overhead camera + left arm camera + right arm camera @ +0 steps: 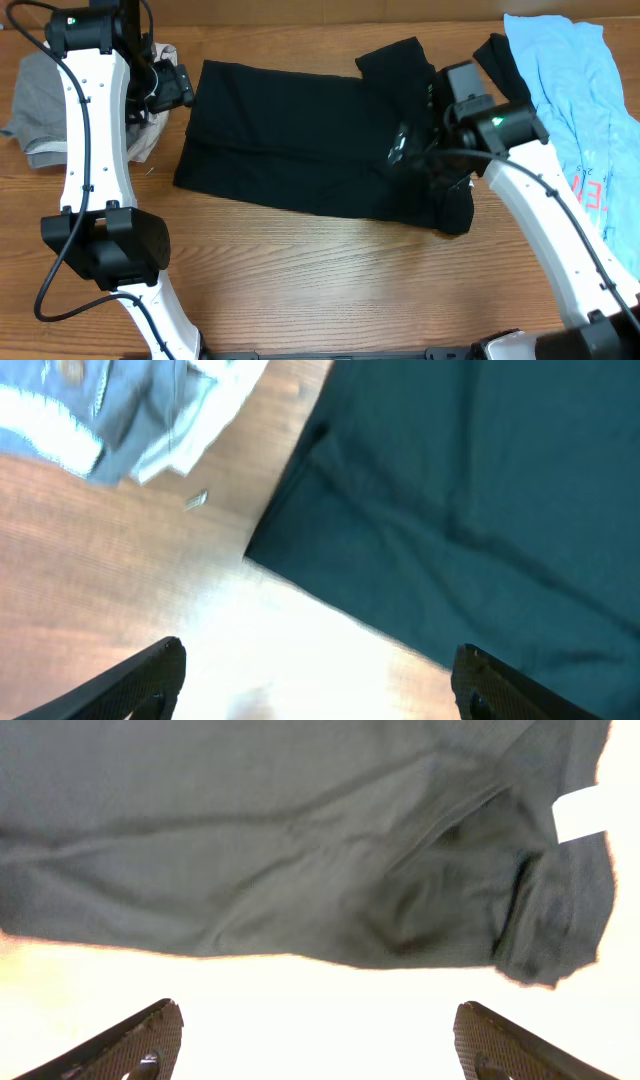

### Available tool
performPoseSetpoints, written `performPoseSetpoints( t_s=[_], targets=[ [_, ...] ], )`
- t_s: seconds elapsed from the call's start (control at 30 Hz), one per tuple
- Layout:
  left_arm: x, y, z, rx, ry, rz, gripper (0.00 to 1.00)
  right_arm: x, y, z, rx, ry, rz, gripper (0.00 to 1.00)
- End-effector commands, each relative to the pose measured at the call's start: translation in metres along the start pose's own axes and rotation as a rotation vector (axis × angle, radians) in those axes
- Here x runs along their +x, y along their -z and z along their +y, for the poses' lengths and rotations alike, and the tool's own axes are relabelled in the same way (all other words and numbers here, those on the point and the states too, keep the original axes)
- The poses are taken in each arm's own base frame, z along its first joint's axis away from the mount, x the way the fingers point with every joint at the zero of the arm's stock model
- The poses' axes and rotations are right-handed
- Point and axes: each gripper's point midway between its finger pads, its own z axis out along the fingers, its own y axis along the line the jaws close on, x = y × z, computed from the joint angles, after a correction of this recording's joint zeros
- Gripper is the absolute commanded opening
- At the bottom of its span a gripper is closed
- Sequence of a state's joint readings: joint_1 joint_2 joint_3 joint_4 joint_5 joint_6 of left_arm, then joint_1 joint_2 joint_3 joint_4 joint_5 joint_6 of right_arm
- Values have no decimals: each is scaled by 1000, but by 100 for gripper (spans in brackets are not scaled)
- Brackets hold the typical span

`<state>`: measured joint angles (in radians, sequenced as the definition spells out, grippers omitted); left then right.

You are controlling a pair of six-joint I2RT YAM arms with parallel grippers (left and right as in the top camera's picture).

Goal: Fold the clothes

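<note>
Spread sideways across the middle of the light wooden table [330,280]: plain black short-sleeved cotton T-shirt [300,135], a long flat band. Left end straight and neat, right end bunched, one sleeve sticking up, one corner hanging down. Small white label [583,813] at that right end in the right wrist view. Probably folded lengthwise, crossways fold not yet done.

Left gripper [178,88] over the shirt's lower-left corner, just beside the edge. Fingers wide apart, nothing between them, only wood, the shirt's corner [480,490] and the grey and beige pieces below. Right gripper [410,150] over the rumpled right part. Fingers also spread, empty, creased fabric [250,840] underneath.

For a clean step:
- Flatten the right-end bunch first, tuck the stray sleeve inside the band.
- Pinch through every layer at a corner, not just the top one, else the lengthwise fold likely opens.
- Take the two corners of one end together, lift low, carry across evenly and lay edge on edge.
- Keep both sides level to avoid a skewed fold.
- Let go only once the cloth lies flat.

Around it:
- Light-blue red-printed tee [580,90], far right, touching the black sleeve area. Mind not to catch it.
- Grey garment [40,100] and pale beige piece [150,140], far left, near the left arm. Same caution there.
</note>
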<state>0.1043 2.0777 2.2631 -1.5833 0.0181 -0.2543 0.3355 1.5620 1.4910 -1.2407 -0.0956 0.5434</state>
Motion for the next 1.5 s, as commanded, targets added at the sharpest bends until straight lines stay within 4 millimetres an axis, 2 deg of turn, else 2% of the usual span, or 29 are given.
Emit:
performPoseSetpoints(
  t_s=[0.0,0.13,0.23,0.3,0.4,0.47,0.53,0.67,0.7,0.8,0.97,1.0,1.07,1.27,1.37,1.47],
  targets=[
    [10,20,5,-17,-33,-8,88,14,11,2,38,-26,-19,91],
    [22,26,10,-40,-32,24,89,38,13,-7,121,-51,31,94],
    [24,40,9,-29,-35,-10,89,52,7,-9,145,-52,66,98],
    [30,63,7,-18,-42,-70,89,67,-7,-15,172,-60,112,100],
    [41,83,4,-19,-53,-116,90,79,-25,-22,177,-65,158,100],
    [51,87,-1,-17,-74,-118,90,83,-37,-25,175,-65,164,100],
    [58,81,-7,-15,-91,-103,90,82,-46,-26,166,-53,155,100],
    [64,46,-18,-14,-116,-60,90,73,-66,-24,136,-25,97,96],
    [63,24,-23,-15,-128,-49,89,70,-74,-26,136,-22,70,96],
    [59,-13,-31,-9,-145,-59,88,63,-84,-31,141,-11,27,95],
    [50,-65,-33,2,-157,-106,87,49,-90,-35,135,15,-24,95],
    [50,-83,-34,7,-182,-121,88,43,-90,-37,130,1,-43,96],
    [52,-100,-34,14,-212,-135,87,34,-90,-36,118,5,-65,96],
    [59,-139,-32,15,-267,-155,87,24,-103,-42,127,-23,-71,95],
    [56,-148,-35,29,-267,-180,88,23,-114,-43,138,-24,-61,94],
    [48,-149,-38,39,-266,-218,88,18,-125,-45,155,-24,-67,94]
  ],
)
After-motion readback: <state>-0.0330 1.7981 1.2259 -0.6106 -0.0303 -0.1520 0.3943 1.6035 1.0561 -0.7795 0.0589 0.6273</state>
